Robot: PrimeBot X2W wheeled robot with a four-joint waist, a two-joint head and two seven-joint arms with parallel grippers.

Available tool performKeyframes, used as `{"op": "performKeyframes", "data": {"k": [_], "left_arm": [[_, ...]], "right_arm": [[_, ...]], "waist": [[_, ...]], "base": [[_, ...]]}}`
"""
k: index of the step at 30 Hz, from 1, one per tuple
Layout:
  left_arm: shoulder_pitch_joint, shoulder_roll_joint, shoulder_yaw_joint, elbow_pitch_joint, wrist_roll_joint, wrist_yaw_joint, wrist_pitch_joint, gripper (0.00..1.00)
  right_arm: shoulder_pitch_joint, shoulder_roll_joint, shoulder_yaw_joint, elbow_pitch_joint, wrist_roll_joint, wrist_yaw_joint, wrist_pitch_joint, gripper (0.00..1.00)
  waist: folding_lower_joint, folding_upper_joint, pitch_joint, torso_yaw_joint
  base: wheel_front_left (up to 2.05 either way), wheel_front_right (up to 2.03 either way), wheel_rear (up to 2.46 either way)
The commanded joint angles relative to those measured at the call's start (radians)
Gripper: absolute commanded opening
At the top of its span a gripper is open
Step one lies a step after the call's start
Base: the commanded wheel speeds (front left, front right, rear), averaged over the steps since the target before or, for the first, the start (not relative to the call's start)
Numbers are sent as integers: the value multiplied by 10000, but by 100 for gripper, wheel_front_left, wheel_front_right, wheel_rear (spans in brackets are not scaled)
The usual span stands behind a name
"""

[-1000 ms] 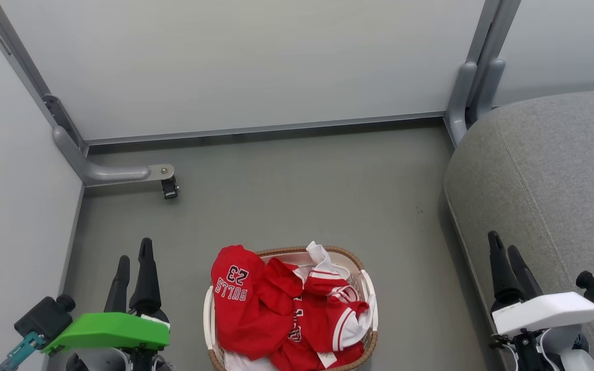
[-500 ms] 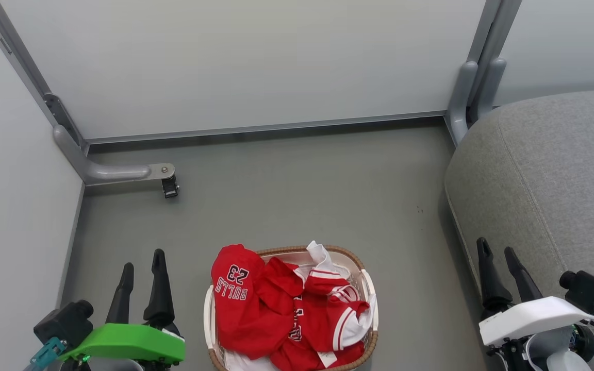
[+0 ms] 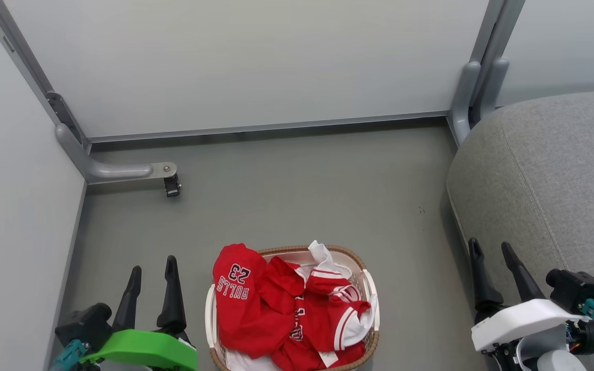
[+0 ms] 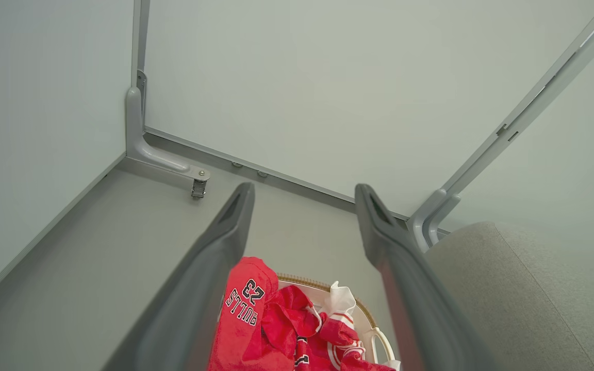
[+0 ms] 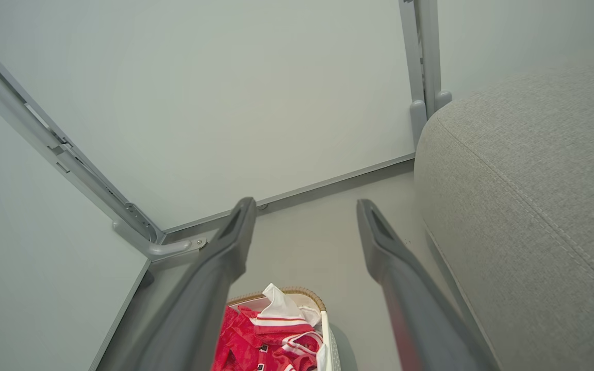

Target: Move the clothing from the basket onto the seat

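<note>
Both arms have drifted inward toward the bottom centre. The left gripper (image 3: pixel 153 264) and right gripper (image 3: pixel 490 243) flank the basket (image 3: pixel 348 253), fingers spread and empty, likely lining up a first grab. The red clothing (image 3: pixel 276 314) lies heaped inside, its "BULLS 23" jersey over the left rim. The grey seat (image 3: pixel 549 175) is at right.

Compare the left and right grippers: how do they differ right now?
The left gripper carries a green cover; the right gripper carries a white cover. The left gripper sits over the floor left of the basket; the right gripper sits by the seat edge. Both are open, holding nothing; the clothing lies in the basket.
</note>
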Motion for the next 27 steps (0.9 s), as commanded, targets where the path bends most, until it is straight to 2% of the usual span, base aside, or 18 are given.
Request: {"op": "performKeyframes", "data": {"k": [1,27], "left_arm": [[69,74,-57,-34,319,48,-98,100],[323,85,-436,402,1960,97,-653,100]], "right_arm": [[-60,-62,23,-106,-294,5,-94,100],[213,-82,190,77,-2594,5,-649,100]], "waist": [[0,0,-7,8],[0,0,-156,228]], "base": [[0,0,0],[0,0,0]]}}
